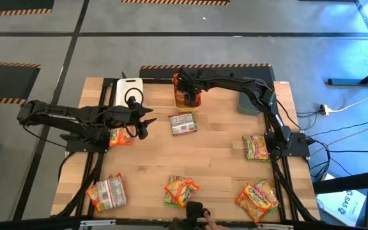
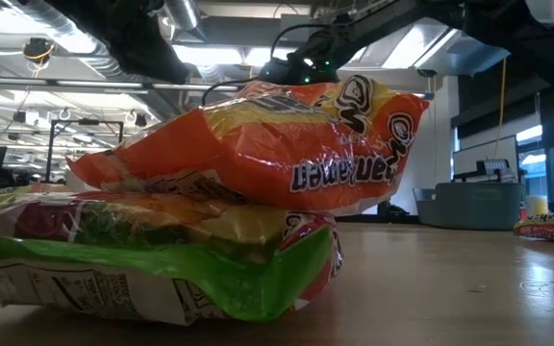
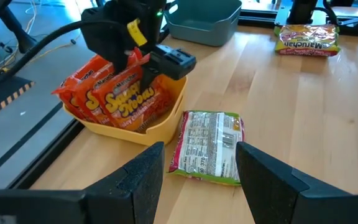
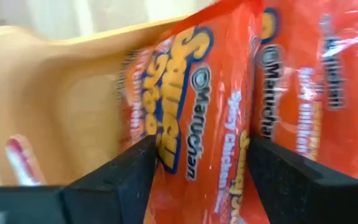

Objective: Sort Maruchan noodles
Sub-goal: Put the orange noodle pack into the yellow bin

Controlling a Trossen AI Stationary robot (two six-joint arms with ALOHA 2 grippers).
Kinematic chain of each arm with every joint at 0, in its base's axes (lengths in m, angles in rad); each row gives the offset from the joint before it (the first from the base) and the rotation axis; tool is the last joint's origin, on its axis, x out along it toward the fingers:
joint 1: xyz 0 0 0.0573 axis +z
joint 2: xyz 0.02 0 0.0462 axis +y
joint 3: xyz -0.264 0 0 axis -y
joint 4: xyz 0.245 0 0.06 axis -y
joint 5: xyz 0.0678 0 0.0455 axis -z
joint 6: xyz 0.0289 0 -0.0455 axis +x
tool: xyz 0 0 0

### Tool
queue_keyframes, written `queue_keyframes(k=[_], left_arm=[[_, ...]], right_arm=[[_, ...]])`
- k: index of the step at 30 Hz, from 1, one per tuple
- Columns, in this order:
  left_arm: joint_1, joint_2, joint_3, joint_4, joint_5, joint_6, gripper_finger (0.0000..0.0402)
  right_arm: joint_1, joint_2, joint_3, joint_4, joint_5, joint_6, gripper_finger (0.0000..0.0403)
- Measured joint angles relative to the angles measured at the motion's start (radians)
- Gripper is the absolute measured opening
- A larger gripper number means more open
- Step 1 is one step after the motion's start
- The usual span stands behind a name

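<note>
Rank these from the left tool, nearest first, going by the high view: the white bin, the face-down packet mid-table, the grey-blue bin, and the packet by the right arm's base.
From the left tool:
1. White bin, just beyond it at the far edge.
2. Face-down packet, mid-table, beside it.
3. Grey-blue bin, far right corner.
4. Packet by the right arm's base, right edge.

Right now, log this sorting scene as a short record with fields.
right gripper: over the orange bin, fingers on either side of a red noodle packet standing in it
left gripper: open, empty, facing a face-down packet beside the bin
grey-blue bin: far edge, no packets visible inside
loose packets: several, on the near half of the table
</note>
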Motion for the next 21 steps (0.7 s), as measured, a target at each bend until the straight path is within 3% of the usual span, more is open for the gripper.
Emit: queue_keyframes(k=[6,13,21], left_arm=[[0.0,0.0,0.0,0.0,0.0,0.0,0.0193],[0.0,0.0,0.0,0.003,0.0,-0.001,0.0193],[0.0,-0.001,0.0,0.096,-0.017,-0.035,0.0193]], right_arm=[[0.011,-0.005,0.011,-0.012,-0.002,-0.005,0.0245],[0.066,-0.064,0.102,-0.161,-0.016,0.006,0.0245],[0.136,-0.214,0.027,-0.236,-0.034,0.1,0.0246]])
